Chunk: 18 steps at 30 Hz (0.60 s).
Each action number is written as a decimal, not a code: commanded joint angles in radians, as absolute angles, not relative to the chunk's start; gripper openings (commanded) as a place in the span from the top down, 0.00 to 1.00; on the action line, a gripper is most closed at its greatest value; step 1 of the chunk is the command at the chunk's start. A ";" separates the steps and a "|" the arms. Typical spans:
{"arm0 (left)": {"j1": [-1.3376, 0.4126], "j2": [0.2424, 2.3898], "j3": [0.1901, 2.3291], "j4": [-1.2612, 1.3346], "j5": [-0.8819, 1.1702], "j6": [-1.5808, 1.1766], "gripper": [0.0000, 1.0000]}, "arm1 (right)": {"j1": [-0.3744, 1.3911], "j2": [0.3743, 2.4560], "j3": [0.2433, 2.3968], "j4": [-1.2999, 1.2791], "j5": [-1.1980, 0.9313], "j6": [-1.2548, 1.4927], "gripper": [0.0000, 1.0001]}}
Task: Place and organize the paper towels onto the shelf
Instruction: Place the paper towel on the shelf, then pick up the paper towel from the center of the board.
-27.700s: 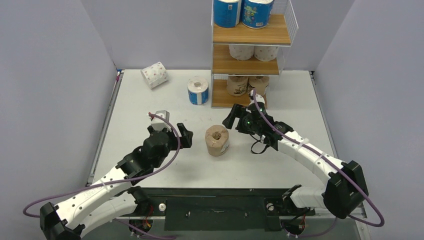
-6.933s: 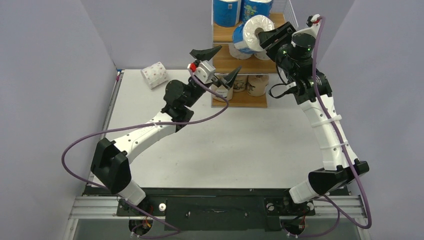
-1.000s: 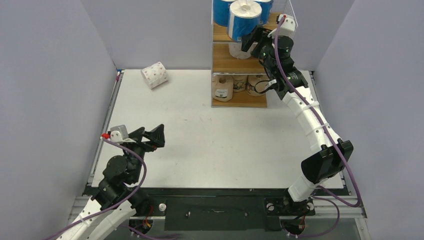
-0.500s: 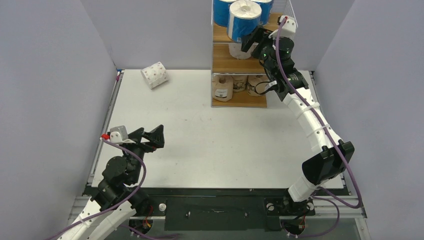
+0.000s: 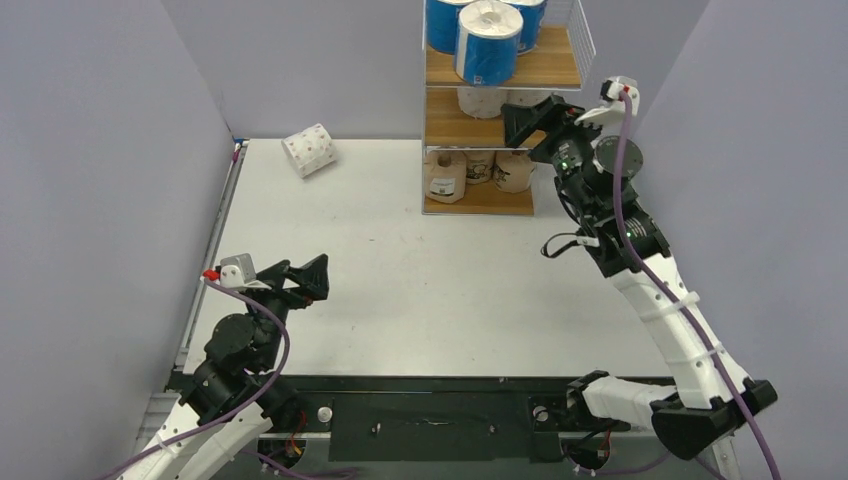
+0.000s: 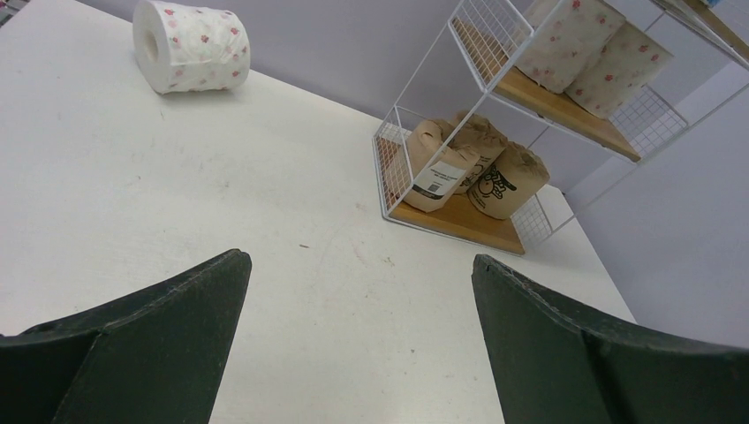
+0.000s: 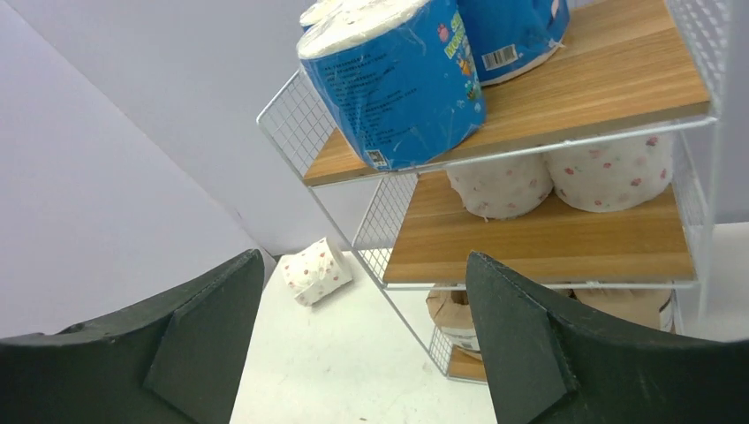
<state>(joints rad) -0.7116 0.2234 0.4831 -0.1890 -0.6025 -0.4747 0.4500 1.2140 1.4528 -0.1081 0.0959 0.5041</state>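
Note:
The shelf (image 5: pixel 556 64) stands at the table's far side. Its top board carries blue paper towels; the front one (image 5: pixel 488 42) stands upright near the edge and shows large in the right wrist view (image 7: pixel 397 84). Two pink-dotted rolls (image 7: pixel 499 185) lie on the middle board, and three brown rolls (image 5: pixel 447 175) stand on the bottom one. One pink-dotted roll (image 5: pixel 309 150) lies loose on its side at the far left of the table. My right gripper (image 5: pixel 522 117) hangs open and empty in front of the middle tier. My left gripper (image 5: pixel 300 276) is open and empty near the front left.
The white table (image 5: pixel 420 290) is walled by grey panels at left, right and back. In the left wrist view the loose dotted roll (image 6: pixel 190 46) lies far ahead to the left and the shelf's bottom board (image 6: pixel 455 225) lies ahead to the right.
My right gripper has drawn back and down from the top tier, leaving the blue roll standing there, and its jaws have spread a little. The left arm has drawn back from the shelf.

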 commanded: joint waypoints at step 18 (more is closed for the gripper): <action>-0.706 0.255 0.485 -0.163 -0.612 -0.536 0.04 | 0.454 0.797 1.023 -0.143 -0.032 0.498 0.20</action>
<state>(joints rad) -0.7116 0.2539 0.4828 -0.1982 -0.5983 -0.5182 0.4526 0.8635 1.0706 -0.1703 0.0017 0.5091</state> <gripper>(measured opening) 0.965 0.805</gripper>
